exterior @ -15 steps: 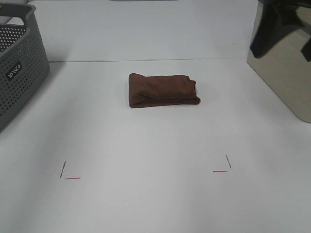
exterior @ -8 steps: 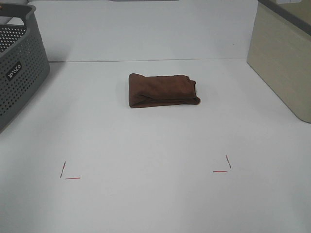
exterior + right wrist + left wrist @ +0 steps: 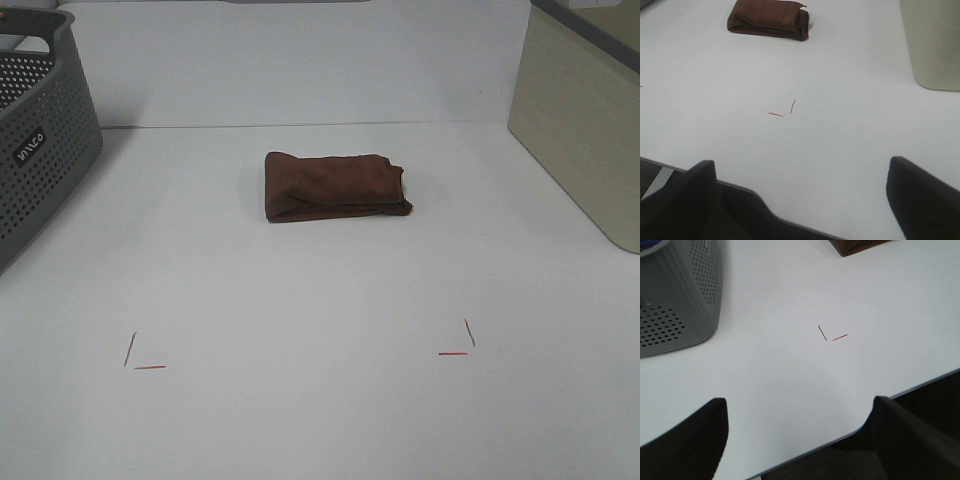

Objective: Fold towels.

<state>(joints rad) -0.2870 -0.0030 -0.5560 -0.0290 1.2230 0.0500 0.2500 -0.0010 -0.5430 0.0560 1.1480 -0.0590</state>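
Note:
The dark reddish-brown towel [image 3: 336, 186] lies folded into a small thick rectangle on the white table, at the middle towards the back. It also shows in the right wrist view [image 3: 770, 19], and one corner of it in the left wrist view [image 3: 855, 246]. Neither gripper shows in the exterior high view. My left gripper [image 3: 797, 440] is open and empty over the table's front edge, far from the towel. My right gripper [image 3: 802, 200] is open and empty over the front edge too.
A grey perforated basket [image 3: 35, 140] stands at the left edge, also in the left wrist view [image 3: 677, 295]. A beige bin [image 3: 585, 125] stands at the right, also in the right wrist view [image 3: 932, 42]. Red corner marks [image 3: 142, 358] [image 3: 460, 343] lie near the front.
A dark arm that stood in front of the beige bin one second ago has gone out of the exterior high view. The towel has not moved.

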